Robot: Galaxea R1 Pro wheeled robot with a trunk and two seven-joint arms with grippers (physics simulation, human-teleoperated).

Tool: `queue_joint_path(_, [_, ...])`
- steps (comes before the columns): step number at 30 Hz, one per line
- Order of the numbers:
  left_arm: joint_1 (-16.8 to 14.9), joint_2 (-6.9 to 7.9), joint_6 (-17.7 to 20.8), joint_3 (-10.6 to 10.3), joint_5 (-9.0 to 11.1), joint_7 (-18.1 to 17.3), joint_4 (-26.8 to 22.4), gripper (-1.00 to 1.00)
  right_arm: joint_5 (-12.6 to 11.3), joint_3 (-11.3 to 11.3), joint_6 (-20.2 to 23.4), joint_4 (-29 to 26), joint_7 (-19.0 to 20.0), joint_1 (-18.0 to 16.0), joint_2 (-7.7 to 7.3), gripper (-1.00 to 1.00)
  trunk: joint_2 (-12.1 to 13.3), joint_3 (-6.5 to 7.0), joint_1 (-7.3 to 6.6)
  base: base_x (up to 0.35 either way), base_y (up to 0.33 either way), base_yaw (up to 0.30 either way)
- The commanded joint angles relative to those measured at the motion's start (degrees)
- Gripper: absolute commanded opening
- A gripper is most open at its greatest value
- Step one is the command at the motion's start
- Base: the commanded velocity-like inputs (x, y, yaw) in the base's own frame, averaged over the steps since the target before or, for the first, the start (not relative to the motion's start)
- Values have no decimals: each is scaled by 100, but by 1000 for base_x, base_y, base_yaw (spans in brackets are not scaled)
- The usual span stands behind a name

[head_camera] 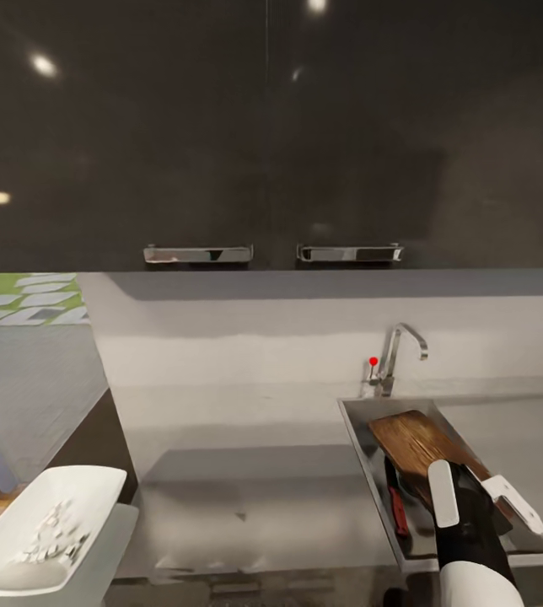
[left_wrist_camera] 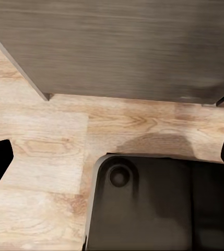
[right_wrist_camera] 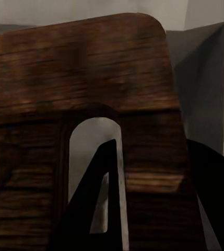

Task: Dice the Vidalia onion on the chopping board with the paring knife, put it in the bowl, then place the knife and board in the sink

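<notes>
My right end effector [head_camera: 476, 499] hangs over the sink [head_camera: 357, 421] with its fingers spread about the chopping board [head_camera: 413, 443], which lies tilted in the basin; whether they pinch it I cannot tell; the paring knife [head_camera: 397, 504], red-handled, lies beside it in the sink. The bowl [head_camera: 48, 523] holds pale diced bits, so I judge the task nearly done; the board is dark brown, grained, round-cornered.

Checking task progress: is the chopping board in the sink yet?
In: the chopping board lies tilted inside the sink, by the right gripper.
</notes>
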Motion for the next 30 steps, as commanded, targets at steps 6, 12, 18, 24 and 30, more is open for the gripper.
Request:
queue_joint_path(6, [2, -6, -4, 48, -53, -30, -13, 100, 5, -13, -266, 169, -12, -4, 5, -100, -5, -55, 2, 0, 0, 0])
queue_joint_path(12, [5, -6, -4, 50, -50, -29, -11, 100, 5, -14, -282, 181, -12, -4, 5, -100, -5, -110, 2, 118, -14, 0])
queue_joint_path(18, [3, -6, -4, 48, -50, -30, -11, 100, 5, -14, -282, 181, -12, -4, 5, -100, -5, -165, 2, 37, -6, 0])
queue_joint_path(24, [4, -6, -4, 47, -51, -29, -10, 100, 5, -14, -282, 181, -12, -4, 5, -100, -5, -220, 2, 1, 0, 0])
queue_joint_path(30, [3, -6, -4, 49, -52, -29, -10, 100, 5, -11, -282, 181, -12, -4, 5, -100, -5, -275, 2, 99, -13, 0])
